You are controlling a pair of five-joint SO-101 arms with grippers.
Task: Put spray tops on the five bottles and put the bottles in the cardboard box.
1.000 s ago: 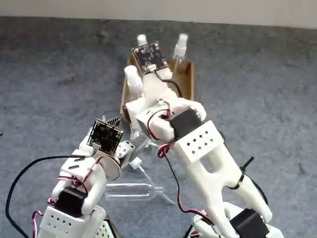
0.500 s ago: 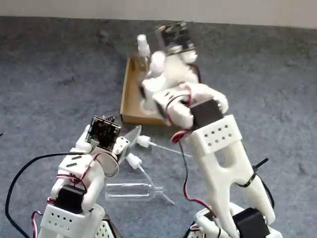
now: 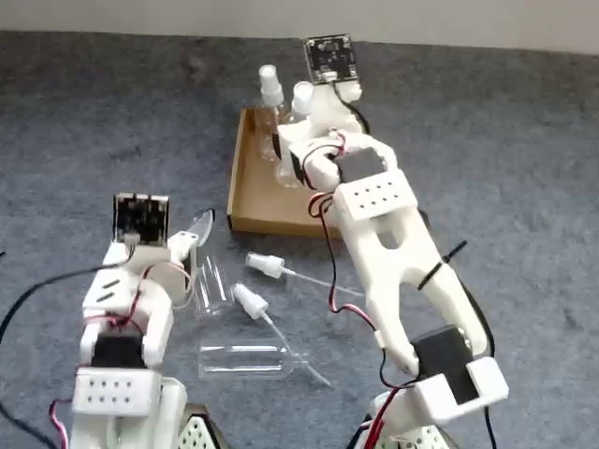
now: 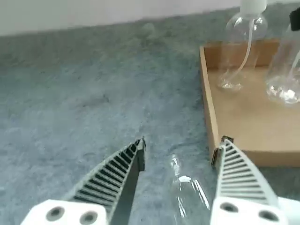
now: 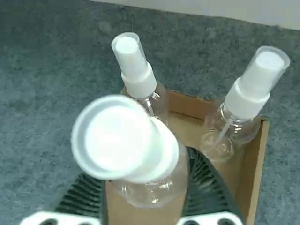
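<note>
The right gripper (image 5: 145, 190) clamps a capped bottle (image 5: 140, 154) over the cardboard box (image 3: 245, 178), beside 2 standing bottles (image 5: 136, 70) with tops on. The left gripper (image 4: 180, 152), spread wide, hovers near a bare bottle (image 4: 187, 192) on the carpet (image 3: 112, 122). Nearby lie 2 loose spray tops (image 3: 265, 266) and a spare bottle (image 3: 241, 359).

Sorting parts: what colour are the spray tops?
White spray tops, clearest in right wrist view.
</note>
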